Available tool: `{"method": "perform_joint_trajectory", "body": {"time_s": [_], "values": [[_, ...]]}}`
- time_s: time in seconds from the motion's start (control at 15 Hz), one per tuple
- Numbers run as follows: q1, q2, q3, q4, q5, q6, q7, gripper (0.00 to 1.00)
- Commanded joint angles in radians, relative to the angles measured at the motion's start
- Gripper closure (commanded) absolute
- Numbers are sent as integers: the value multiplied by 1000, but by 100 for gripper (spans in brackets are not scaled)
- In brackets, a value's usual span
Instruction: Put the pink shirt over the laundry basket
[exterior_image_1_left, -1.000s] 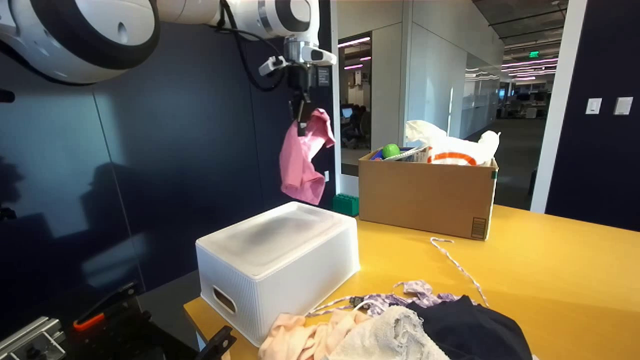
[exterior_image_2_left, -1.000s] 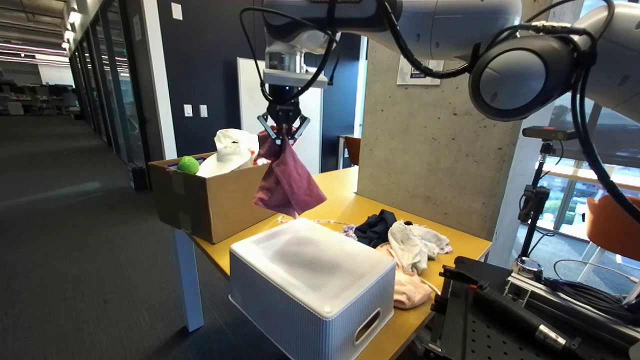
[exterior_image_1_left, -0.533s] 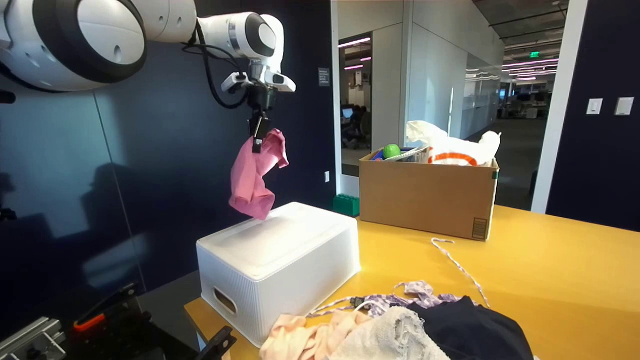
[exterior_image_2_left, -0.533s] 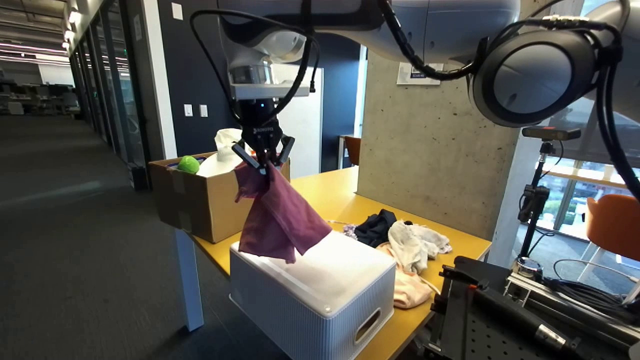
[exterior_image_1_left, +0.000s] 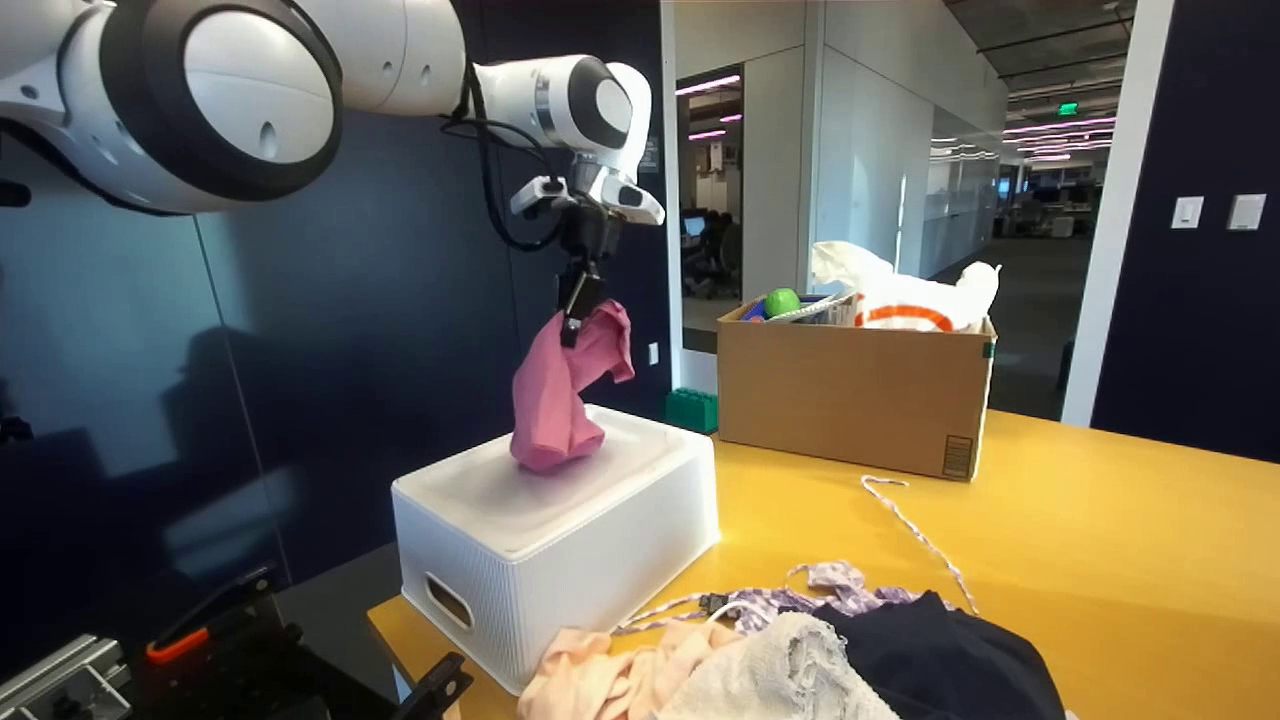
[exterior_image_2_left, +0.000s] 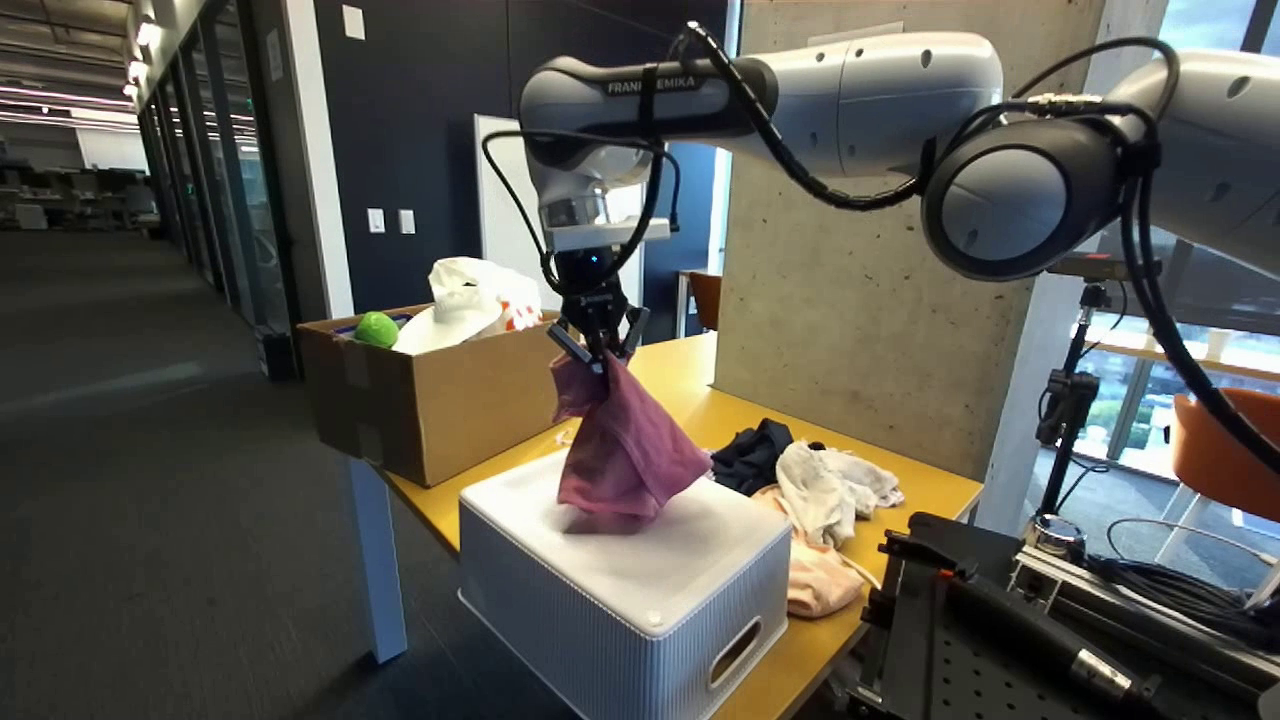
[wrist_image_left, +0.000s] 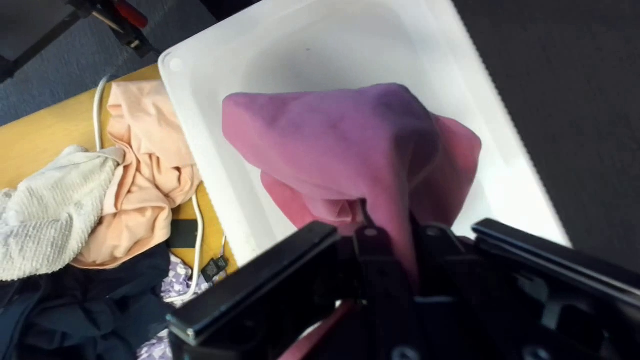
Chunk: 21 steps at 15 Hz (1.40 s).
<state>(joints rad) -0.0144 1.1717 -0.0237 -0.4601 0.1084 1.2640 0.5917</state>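
A: State of hand (exterior_image_2_left: 604, 364)?
B: Pinching a fold of pink shirt (exterior_image_2_left: 630, 450); rest hangs below, above laundry basket (exterior_image_1_left: 615, 540).
A: Basket pos?
B: Under hand, at corner of table (exterior_image_1_left: 1100, 560). Long axis runs along table edge twd cardboard box (exterior_image_1_left: 850, 395).
A: Shirt axis?
B: Approx vert, low end pts down at basket top; contact unclear. One corner pts twd clothes pile (exterior_image_1_left: 790, 670). IMO next = lower a bit, let go.
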Motion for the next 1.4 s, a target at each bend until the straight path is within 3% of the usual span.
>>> {"method": "perform_joint_trajectory", "body": {"time_s": [0.0, 0.27, 0.33, 0.4, 1.0, 1.33], "values": [[-62, 71, 28, 36, 32, -66, -77, 98], [-90, 117, 33, 43, 46, -107, -123, 98], [-92, 120, 34, 45, 50, -114, -127, 66], [-96, 118, 36, 43, 57, -120, -131, 65], [-194, 4, 41, -18, 119, -122, -113, 2], [-310, 4, 45, -5, 161, -99, -133, 0]]}}
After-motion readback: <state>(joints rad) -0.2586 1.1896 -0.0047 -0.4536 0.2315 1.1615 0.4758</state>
